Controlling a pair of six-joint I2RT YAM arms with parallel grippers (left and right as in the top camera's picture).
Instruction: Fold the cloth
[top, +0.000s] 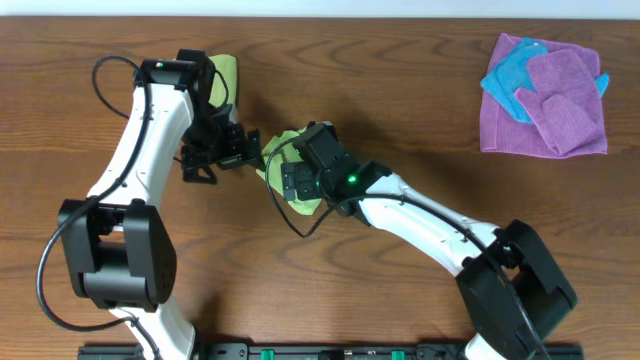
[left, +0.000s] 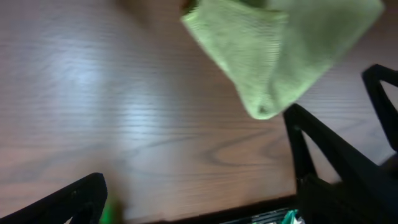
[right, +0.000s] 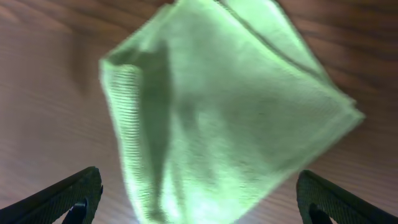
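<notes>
Wide left jaws, nothing between them; right jaws wide too, hovering over the green cloth (right: 217, 118). Cloth lies left of tabletop (top: 400, 100) centre, toward the far edge; purple and blue cloths (top: 560, 110) at far right corner

lime-green microfibre cloth (top: 302, 206): partly hidden overhead under black right gripper | wrist views: motion-blurred | left wrist: cloth cut by top edge

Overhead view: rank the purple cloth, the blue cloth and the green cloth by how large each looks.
1. purple cloth: clearly the largest.
2. blue cloth and green cloth: not ranked. The green one is partly hidden under the right gripper, with much of it showing, so its size is unsure.
</notes>
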